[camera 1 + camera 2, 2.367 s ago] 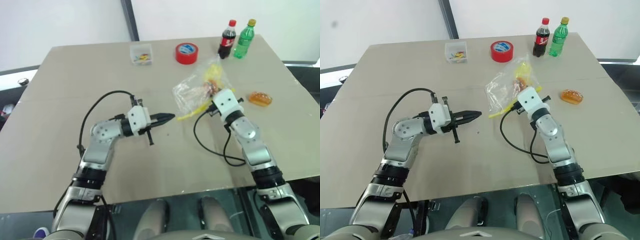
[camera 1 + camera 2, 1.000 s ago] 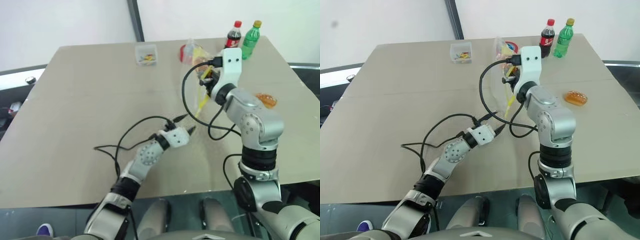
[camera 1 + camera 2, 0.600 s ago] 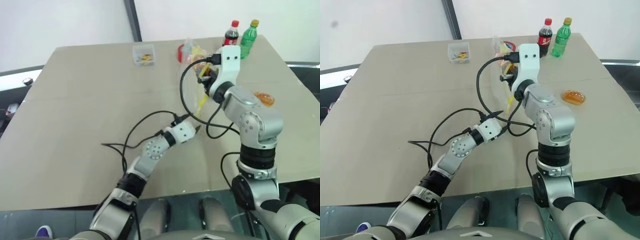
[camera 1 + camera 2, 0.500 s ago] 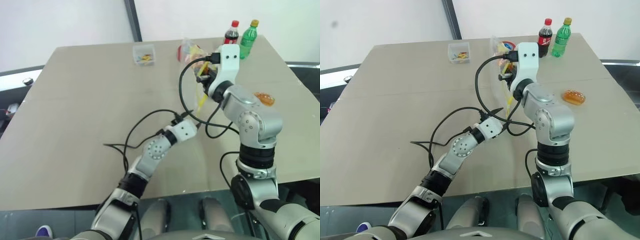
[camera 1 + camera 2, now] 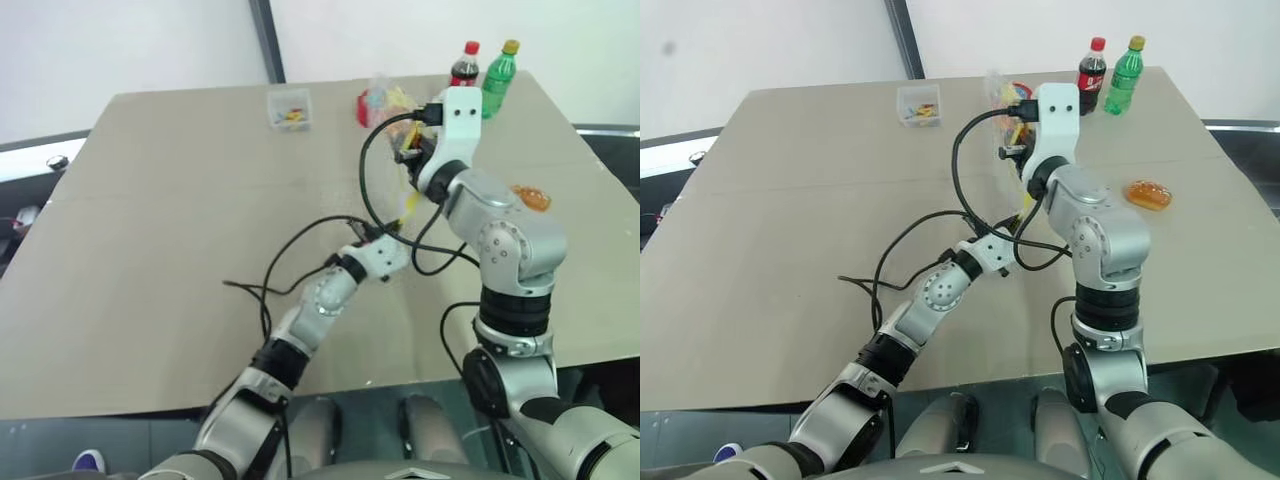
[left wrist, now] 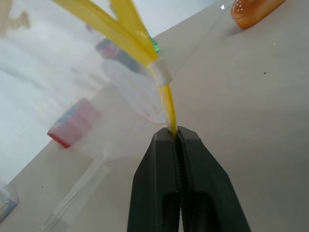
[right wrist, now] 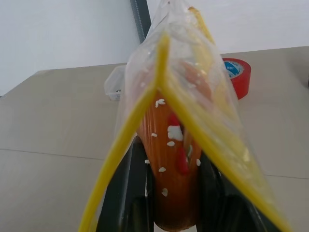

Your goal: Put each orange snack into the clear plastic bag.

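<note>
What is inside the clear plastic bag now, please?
One orange snack sits inside the clear plastic bag, pinched directly by the right gripper. Its lower end shows between the fingers.

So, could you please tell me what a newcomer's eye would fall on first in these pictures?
Most striking is the clear plastic bag held up above the middle of the table by the right gripper, whose fingers squeeze an orange snack directly. Below it, the left gripper is shut on the bag's yellow seal strip. A second orange snack lies on the table to the right.
</note>
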Robot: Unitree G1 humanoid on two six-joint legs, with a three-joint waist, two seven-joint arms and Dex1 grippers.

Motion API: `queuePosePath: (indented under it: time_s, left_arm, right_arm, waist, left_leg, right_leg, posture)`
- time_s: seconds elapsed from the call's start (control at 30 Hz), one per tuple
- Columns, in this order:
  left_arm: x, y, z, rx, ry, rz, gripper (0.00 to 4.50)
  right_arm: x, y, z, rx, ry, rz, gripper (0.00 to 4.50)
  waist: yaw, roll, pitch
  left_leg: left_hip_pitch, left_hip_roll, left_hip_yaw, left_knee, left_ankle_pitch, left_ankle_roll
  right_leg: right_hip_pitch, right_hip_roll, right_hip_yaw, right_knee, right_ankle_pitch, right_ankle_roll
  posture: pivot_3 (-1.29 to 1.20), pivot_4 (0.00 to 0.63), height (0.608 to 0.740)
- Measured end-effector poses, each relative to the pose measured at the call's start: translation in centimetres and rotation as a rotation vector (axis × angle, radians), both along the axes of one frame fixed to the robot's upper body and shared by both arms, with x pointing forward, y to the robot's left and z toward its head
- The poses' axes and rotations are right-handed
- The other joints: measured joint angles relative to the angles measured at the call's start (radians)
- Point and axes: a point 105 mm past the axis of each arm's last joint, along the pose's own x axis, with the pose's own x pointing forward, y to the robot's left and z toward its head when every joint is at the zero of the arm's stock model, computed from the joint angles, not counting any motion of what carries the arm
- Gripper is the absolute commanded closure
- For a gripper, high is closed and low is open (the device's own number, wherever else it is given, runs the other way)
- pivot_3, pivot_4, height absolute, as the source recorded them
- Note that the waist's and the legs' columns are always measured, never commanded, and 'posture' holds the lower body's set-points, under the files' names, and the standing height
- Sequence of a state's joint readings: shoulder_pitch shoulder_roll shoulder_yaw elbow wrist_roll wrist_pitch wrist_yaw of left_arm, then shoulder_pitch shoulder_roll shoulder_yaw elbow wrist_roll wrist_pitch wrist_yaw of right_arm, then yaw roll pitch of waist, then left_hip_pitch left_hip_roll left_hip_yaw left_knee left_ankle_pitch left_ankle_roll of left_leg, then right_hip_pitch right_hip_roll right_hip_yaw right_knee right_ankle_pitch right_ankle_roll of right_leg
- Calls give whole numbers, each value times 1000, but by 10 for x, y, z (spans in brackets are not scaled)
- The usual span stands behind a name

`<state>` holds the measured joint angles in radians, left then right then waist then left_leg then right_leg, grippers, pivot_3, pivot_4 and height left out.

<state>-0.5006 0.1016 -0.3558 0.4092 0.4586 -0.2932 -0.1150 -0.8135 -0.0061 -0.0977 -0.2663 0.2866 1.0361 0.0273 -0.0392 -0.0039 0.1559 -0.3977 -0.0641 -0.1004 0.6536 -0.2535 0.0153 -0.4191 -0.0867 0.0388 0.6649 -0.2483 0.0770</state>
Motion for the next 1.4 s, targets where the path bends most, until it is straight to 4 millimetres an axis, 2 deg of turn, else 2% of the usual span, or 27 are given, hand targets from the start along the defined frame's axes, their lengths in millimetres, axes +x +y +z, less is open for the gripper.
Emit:
queuePosePath:
  time_s: [0.07, 0.2, 0.23, 0.3, 0.4, 0.43, 0.5, 0.63, 0.67, 0.8, 0.93, 1.07, 1.2, 1.37, 1.4]
  left_arm:
    - [0, 4, 1, 4, -12, 13, 4440]
    - [-1, 35, 22, 38, -99, 46, 4440]
    - [1, 54, 42, 47, -158, 70, 4440]
    - [-1, 70, 62, 72, -215, 78, 4440]
    - [-5, 81, 78, 130, -265, 68, 4440]
    - [-8, 79, 80, 140, -272, 51, 4500]
    - [-14, 75, 82, 169, -282, 18, 4500]
    - [-22, 77, 78, 200, -269, 5, 4500]
    - [-22, 79, 74, 211, -256, 5, 4500]
    - [-28, 91, 51, 268, -163, 24, 4500]
    - [-28, 108, 34, 294, -70, 89, 4500]
    - [-23, 119, 30, 298, -29, 145, 4500]
    - [-19, 122, 33, 306, -26, 176, 4500]
    - [-12, 116, 48, 286, -59, 184, 4500]
    - [-11, 115, 51, 284, -67, 185, 4500]
  right_arm:
    - [0, -1, 0, -4, -1, -3, 3583]
    - [-2, -21, -1, -76, -28, -52, 3583]
    - [-2, -34, -11, -177, -31, -82, 3583]
    - [-3, -47, -28, -334, -33, -100, 3583]
    - [-6, -46, -53, -510, -41, -52, 3583]
    - [-7, -43, -59, -545, -51, -33, 2971]
    - [-5, -35, -65, -609, -94, -6, 2370]
    - [-3, -16, -76, -691, -173, 58, 248]
    - [-4, -9, -79, -694, -186, 86, 113]
    - [-6, 5, -89, -699, -208, 147, 113]
    - [-19, -1, -99, -709, -177, 228, 113]
    - [-37, -9, -96, -601, -141, 322, 113]
    - [-45, -40, -83, -520, -130, 329, 113]
    - [-39, -77, -62, -509, -165, 234, 113]
    - [-35, -93, -61, -539, -160, 185, 113]
  waist:
    - [-1, 0, 0]
    - [-2, 0, 0]
    - [0, 0, 0]
    - [2, 0, 0]
    - [-2, 0, 0]
    - [-3, 0, 0]
    - [-5, -1, 0]
    - [-3, -1, 1]
    - [-3, -1, 1]
    - [-2, -1, 1]
    - [7, -2, 1]
    - [7, -2, 1]
    - [10, -3, 2]
    - [10, -3, 2]
    - [12, -3, 2]
  left_leg:
    - [0, 0, 0, 0, 0, 0]
    - [-1, 3, 0, -1, 0, 0]
    - [-1, 3, 0, -1, 0, 0]
    - [-1, 2, 1, 0, 0, 0]
    - [-1, 1, 2, -1, 0, 0]
    - [-1, 1, 2, -1, 0, 0]
    - [-1, 1, 2, -1, 0, 0]
    - [0, 2, 2, -1, 0, 0]
    - [0, 3, 2, -1, 0, 0]
    - [-1, 3, 1, -1, 0, 0]
    - [-1, 3, 0, 0, 0, 0]
    - [-1, 3, -1, 0, -2, 3]
    - [0, 3, -1, 0, -2, 3]
    - [1, 3, -1, 0, -2, 3]
    - [1, 3, 0, 0, -2, 3]
  right_leg:
    - [0, 0, 0, 0, 0, 0]
    - [-1, 0, 0, 0, 0, 0]
    - [-1, 0, 0, 0, 0, 0]
    - [-1, 0, 0, -1, 0, 0]
    - [-1, 0, 1, -2, 0, 0]
    - [-1, 0, 1, -2, 0, 0]
    - [-1, 1, 1, -2, 0, 0]
    - [-1, 1, 1, -2, 0, 0]
    - [-1, 1, 1, -2, 0, 0]
    - [-1, 1, 1, -2, 0, 0]
    - [0, 1, 0, -3, 0, 0]
    - [1, 1, -1, -2, 0, 0]
    - [2, 1, -2, -3, 0, 0]
    - [2, 1, -2, -2, 0, 0]
    - [3, 1, -2, -2, 0, 0]
  posture:
    - [0, 150, 736]
    - [0, 150, 736]
    - [0, 150, 736]
    - [0, 150, 736]
    - [0, 150, 736]
    - [0, 150, 736]
    - [0, 150, 736]
    - [0, 150, 736]
    - [0, 150, 736]
    - [0, 150, 736]
    - [0, 150, 736]
    - [0, 150, 736]
    - [0, 150, 736]
    - [0, 150, 736]
    - [0, 150, 736]
